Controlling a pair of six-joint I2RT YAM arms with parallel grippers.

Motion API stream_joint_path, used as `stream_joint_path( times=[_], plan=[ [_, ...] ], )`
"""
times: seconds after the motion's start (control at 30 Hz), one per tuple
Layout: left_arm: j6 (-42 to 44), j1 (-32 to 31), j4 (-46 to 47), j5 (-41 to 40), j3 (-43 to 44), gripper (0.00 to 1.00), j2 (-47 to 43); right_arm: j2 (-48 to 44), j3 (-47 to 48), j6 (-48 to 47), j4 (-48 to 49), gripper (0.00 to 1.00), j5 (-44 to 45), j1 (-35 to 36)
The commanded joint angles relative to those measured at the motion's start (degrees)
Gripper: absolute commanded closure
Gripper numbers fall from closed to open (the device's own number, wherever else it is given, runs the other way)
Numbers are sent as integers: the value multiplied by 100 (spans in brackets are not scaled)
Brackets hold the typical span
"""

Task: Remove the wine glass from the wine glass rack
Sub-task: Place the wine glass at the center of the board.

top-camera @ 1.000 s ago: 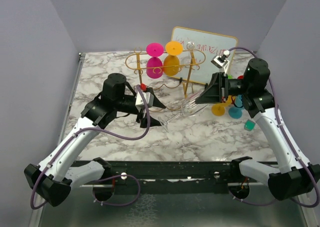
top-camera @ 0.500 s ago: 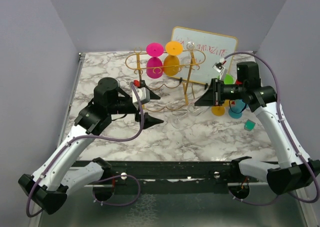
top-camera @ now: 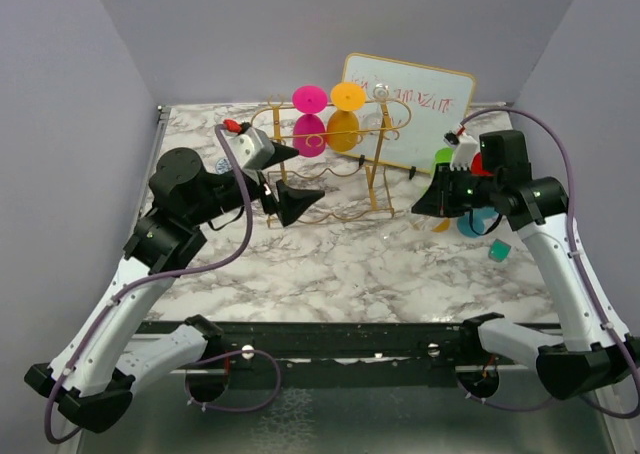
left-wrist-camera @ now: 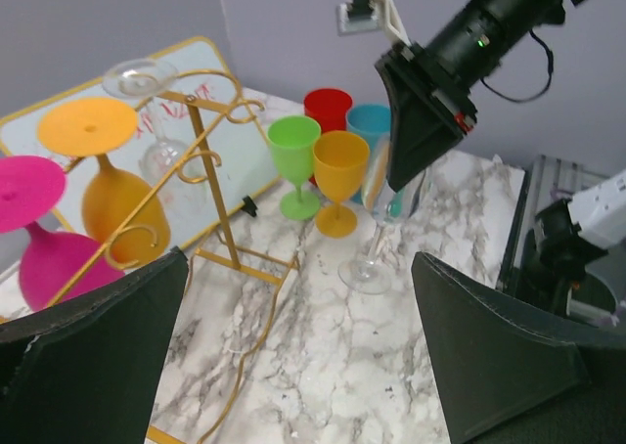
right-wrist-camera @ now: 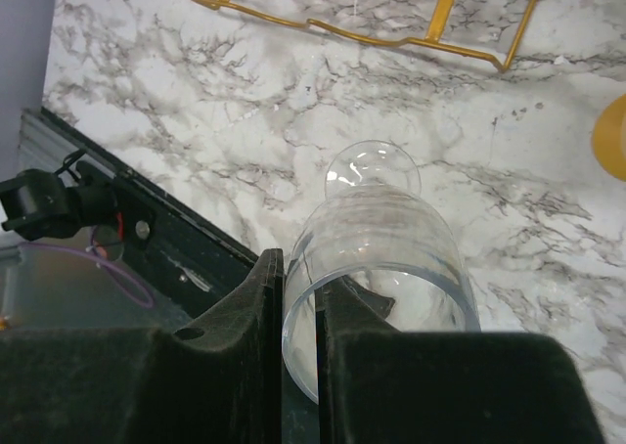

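At 9 o'clock of the top view: left gripper [top-camera: 287, 177], fingers spread wide, nothing between them. Hovers just short of the rack [top-camera: 373, 164], nose toward 2 o'clock.

At 12 o'clock: rack, upright. Carries a pink glass [top-camera: 308, 136] and an orange glass [top-camera: 344, 131] bowl-down, plus a spare clear glass [left-wrist-camera: 140, 75] at its 3 o'clock end.

At 3 o'clock of the rack, well clear of the wire: the glass [left-wrist-camera: 375, 253], off its hook and upright. Foot at or just above the table [top-camera: 330, 264]; cannot tell which. Orange cup [left-wrist-camera: 340, 175] just beside it.

At 3 o'clock of the view: right gripper [top-camera: 436, 200], fingers pressed nearly together from above. Pinches only the thin bowl wall at the rim.

Risks, as a judgement:
- Thin hold on slick glass: may slip or swing if moved fast.
- Letting go before the foot sits flat: tips the glass, likely into the cups.
- Lifting out with one finger inside the bowl: could drag the glass over.
- Left gripper so near the rack: a stray sweep could knock the hanging glasses.
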Motion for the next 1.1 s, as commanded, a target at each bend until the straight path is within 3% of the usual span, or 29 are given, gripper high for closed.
stream_joint_path(
  times=[0.0, 0.13, 0.3, 0.47, 0.6, 0.87, 1.0, 1.07],
  plan=[
    [-503, -16, -195, -955, 299, 1, -111, -205, 125, -68, 39, 100, 731, 91],
    [-666, -14, -538, -1351, 393, 1, -17, -77, 347, -65, -136, 100, 1439, 251],
    [-732, -15, -592, -1296, 438, 1, 101, 17, 288, 36, -360, 100, 2302, 623],
    [-750, -9, -547, -1671, 436, 1, 68, 295, 225, 199, -607, 100, 2794, 1248],
    [-824, -12, -547, -1944, 446, 1, 30, 356, 71, 419, -264, 100, 2799, 1832],
    [-1023, -8, -740, -3678, 346, 1, -168, 692, 103, 599, 473, 100, 4024, 3810],
    [-922, -15, -1164, -4098, 612, 1, -24, 1122, 217, 583, 443, 100, 4177, 4099],
    [-975, -13, -1657, -4766, 885, 1, 172, 1181, 190, 587, 748, 100, 4079, 4232]
  ],
)
